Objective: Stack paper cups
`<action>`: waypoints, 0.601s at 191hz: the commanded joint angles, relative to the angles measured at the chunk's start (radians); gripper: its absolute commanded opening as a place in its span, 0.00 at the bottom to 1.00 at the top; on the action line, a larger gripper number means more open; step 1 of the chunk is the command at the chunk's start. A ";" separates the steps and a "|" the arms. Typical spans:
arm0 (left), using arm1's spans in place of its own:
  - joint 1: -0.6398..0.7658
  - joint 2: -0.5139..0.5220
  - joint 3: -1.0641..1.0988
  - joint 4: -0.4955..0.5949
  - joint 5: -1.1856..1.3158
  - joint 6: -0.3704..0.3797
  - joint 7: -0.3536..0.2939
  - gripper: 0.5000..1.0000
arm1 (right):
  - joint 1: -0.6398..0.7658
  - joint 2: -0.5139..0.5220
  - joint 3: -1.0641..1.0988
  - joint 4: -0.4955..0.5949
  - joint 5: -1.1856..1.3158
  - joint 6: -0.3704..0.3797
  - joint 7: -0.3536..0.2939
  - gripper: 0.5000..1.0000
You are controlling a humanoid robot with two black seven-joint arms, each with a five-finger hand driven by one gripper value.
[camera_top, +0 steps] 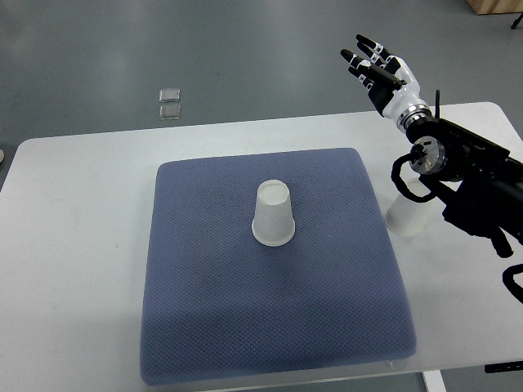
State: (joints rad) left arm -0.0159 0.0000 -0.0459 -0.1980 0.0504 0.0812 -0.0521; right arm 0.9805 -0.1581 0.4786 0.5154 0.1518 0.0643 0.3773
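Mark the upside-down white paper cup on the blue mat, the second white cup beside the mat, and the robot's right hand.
Upside-down white paper cup (pixel 272 214), top view, side wall.
Second white cup (pixel 404 219), top view, visible lower wall.
Right hand (pixel 382 72), top view, palm.

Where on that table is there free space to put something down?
The blue mat is bare all around the upside-down cup at its centre. The white table left of the mat is bare too. It is crowded right of the mat: a second cup sits under the right arm; the right hand is raised.
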 commanded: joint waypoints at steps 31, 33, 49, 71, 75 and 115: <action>0.001 0.000 0.001 0.002 0.000 0.000 0.000 1.00 | 0.001 0.000 0.000 0.000 0.000 0.000 0.000 0.83; -0.001 0.000 0.001 0.002 0.000 0.000 0.000 1.00 | 0.001 0.000 0.000 0.000 0.000 0.000 0.000 0.83; 0.001 0.000 -0.002 0.014 0.000 0.003 0.000 1.00 | 0.001 0.000 0.000 0.000 0.000 0.000 0.000 0.83; 0.002 0.000 0.001 0.025 0.000 0.006 0.000 1.00 | 0.003 0.000 0.000 0.000 0.000 0.000 0.000 0.83; 0.002 0.000 0.001 0.026 0.000 0.005 0.000 1.00 | 0.003 -0.001 0.000 0.000 0.000 -0.001 0.000 0.83; 0.002 0.000 -0.002 0.023 0.000 0.005 0.000 1.00 | 0.006 -0.003 0.002 -0.001 0.000 -0.001 0.000 0.83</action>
State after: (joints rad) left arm -0.0139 0.0000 -0.0450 -0.1728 0.0504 0.0866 -0.0523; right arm 0.9848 -0.1609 0.4797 0.5154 0.1518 0.0630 0.3774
